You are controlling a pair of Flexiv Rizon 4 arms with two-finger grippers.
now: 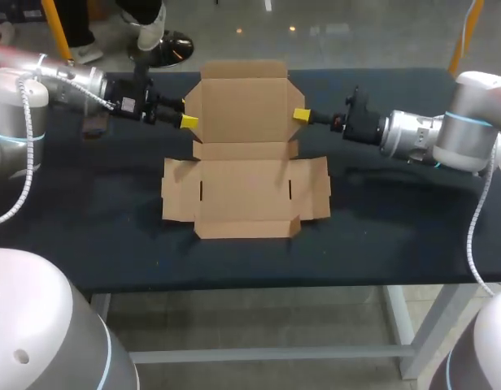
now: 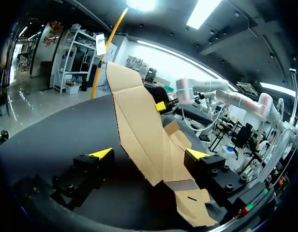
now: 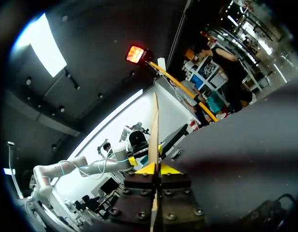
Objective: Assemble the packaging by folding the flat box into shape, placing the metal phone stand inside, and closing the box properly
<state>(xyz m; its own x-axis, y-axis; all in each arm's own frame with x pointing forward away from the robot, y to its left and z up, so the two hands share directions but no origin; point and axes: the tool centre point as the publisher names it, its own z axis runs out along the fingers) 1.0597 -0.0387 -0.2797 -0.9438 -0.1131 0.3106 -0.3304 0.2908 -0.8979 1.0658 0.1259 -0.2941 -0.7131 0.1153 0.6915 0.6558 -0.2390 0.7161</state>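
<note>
The cardboard box (image 1: 245, 191) lies unfolded at the middle of the dark worktop (image 1: 88, 236). Its base and side flaps (image 1: 176, 188) are flat, and its front flap points toward the near edge. Its rear panel (image 1: 242, 101) — the lid — is lifted off the surface and stands tilted, near the far edge. The right tool (image 1: 300, 115) comes in from the right edge and is pinched on the panel's right rim: in the right wrist view both yellow tips press the cardboard, seen edge-on, from two sides. The left tool (image 1: 189, 121) is at the panel's left rim with its fingers (image 2: 101, 153) spread wide. In the left wrist view the panel rises between them — one tip close against the cardboard, the other well apart from it.
</note>
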